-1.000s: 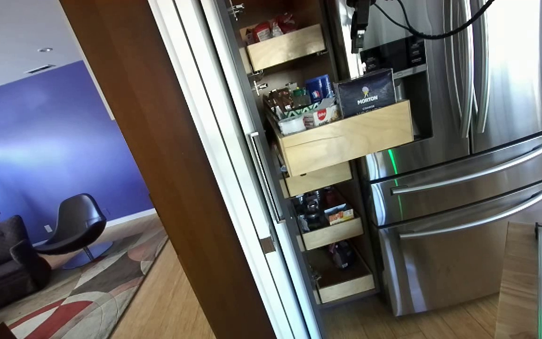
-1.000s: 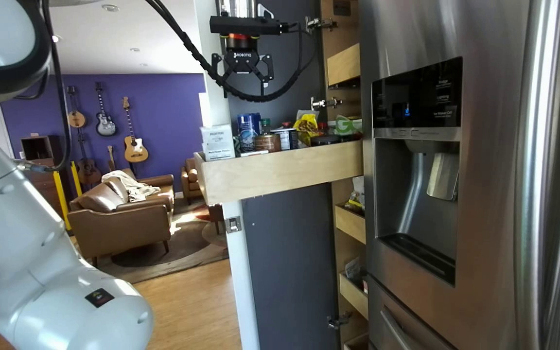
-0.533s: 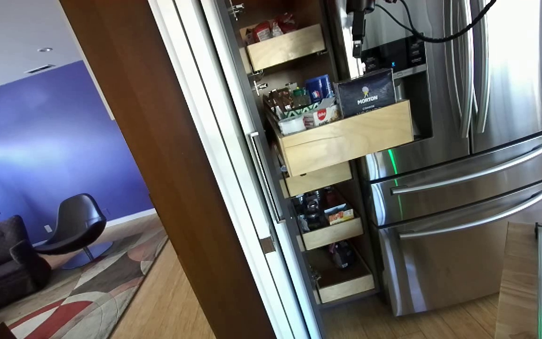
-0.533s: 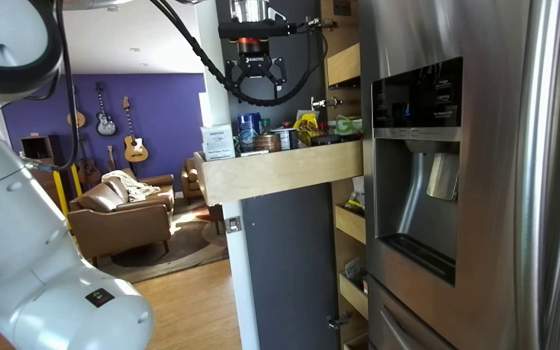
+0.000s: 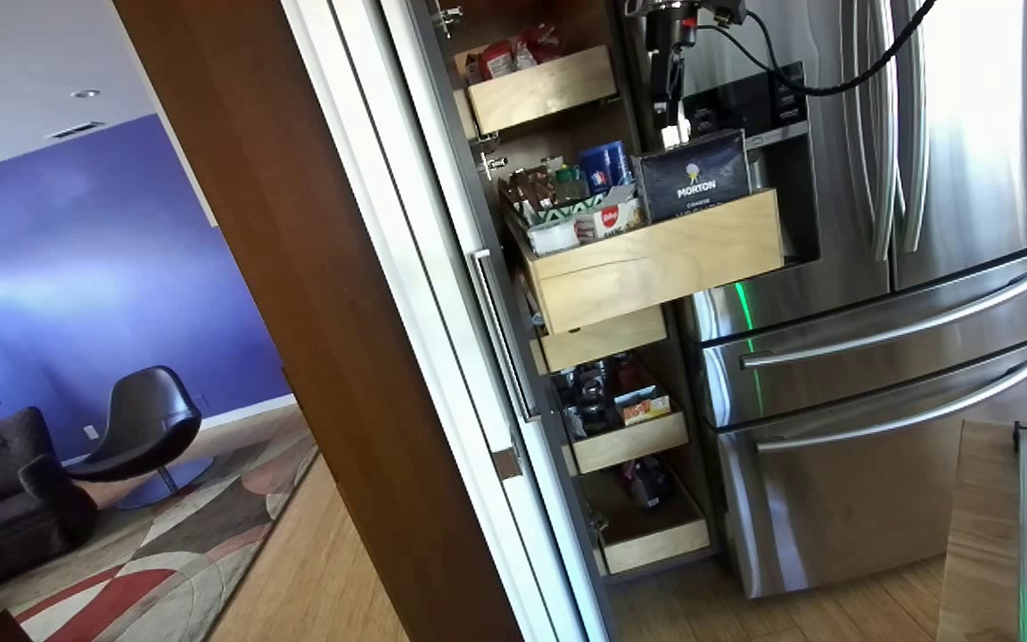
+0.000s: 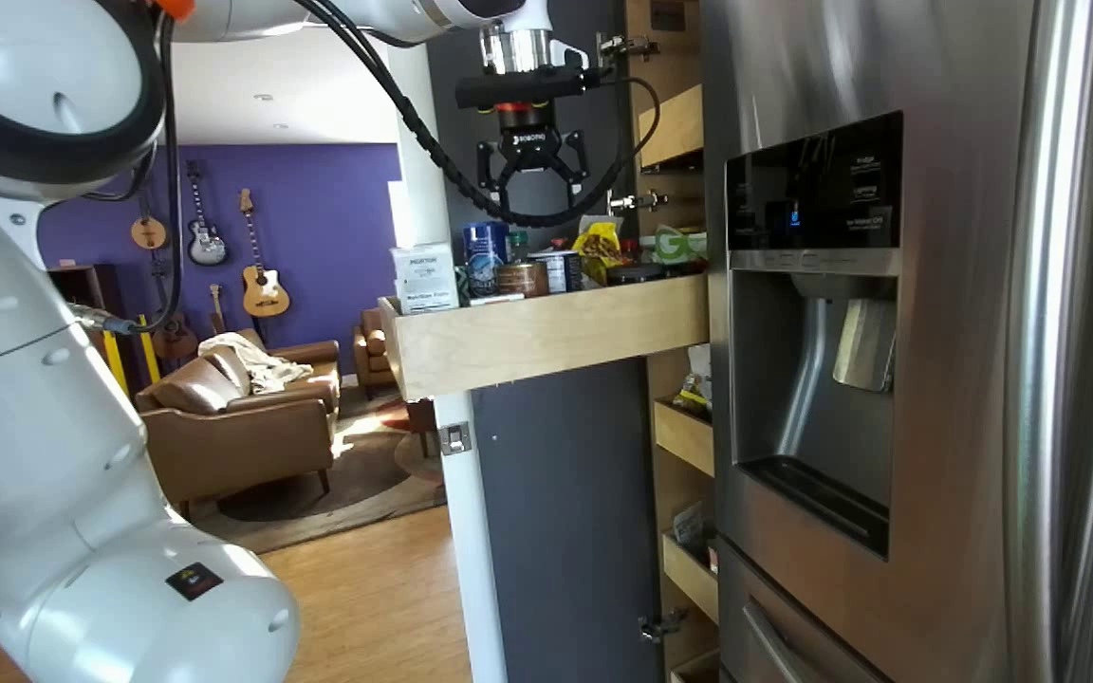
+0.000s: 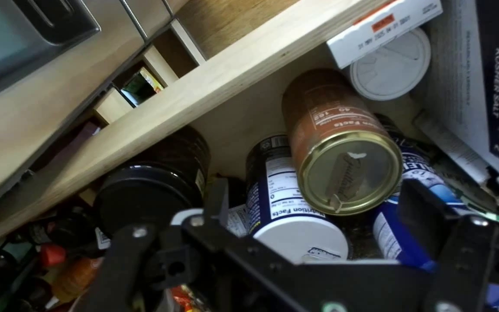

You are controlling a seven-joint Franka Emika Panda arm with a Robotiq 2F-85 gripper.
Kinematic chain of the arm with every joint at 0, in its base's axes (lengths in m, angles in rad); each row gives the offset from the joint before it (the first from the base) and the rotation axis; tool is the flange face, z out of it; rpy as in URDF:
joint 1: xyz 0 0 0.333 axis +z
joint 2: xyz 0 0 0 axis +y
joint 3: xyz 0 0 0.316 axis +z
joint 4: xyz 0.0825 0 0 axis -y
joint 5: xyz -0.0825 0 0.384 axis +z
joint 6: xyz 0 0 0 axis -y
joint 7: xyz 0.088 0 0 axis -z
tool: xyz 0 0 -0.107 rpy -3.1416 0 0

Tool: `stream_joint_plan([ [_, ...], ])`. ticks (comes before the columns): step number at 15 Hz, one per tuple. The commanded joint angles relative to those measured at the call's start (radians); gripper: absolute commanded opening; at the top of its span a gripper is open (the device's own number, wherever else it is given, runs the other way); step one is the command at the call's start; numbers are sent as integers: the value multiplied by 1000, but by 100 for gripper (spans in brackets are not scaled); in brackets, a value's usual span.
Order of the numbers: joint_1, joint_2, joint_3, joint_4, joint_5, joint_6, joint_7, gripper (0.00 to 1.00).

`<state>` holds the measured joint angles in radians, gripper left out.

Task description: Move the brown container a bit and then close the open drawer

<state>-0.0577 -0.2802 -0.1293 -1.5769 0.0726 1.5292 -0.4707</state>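
Observation:
The open drawer is pale wood and is pulled out of the pantry in both exterior views (image 5: 656, 267) (image 6: 546, 337). Its rim crosses the wrist view (image 7: 215, 82). The brown container is a round tin with a gold lid (image 7: 347, 169). It stands among other goods in the drawer and also shows in an exterior view (image 6: 522, 279). My gripper (image 6: 539, 197) is open and empty, pointing down above the drawer. It also shows in an exterior view (image 5: 669, 116). In the wrist view its spread fingers (image 7: 319, 203) frame the tin's lid from above, apart from it.
A Morton salt box (image 5: 692, 178) stands at the drawer's front. A blue-labelled can (image 7: 293, 203) and a blue canister (image 6: 486, 256) stand close to the tin. A black-lidded jar (image 7: 145, 195) is beside them. The steel fridge (image 6: 812, 531) borders the drawer. A grey pantry door (image 6: 565, 493) stands behind.
My gripper has moved down and toward the pantry over the drawer, staying open. The drawer and its contents have not visibly moved.

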Motion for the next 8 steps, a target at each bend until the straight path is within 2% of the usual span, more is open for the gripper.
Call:
stream_joint_plan([
  [1,-24,-14,0,-4,-63,-34,159,100],
  [6,-53,-40,17,-14,-116,-97,395,100],
  [8,-28,-74,35,-36,-96,-127,405,100],
])
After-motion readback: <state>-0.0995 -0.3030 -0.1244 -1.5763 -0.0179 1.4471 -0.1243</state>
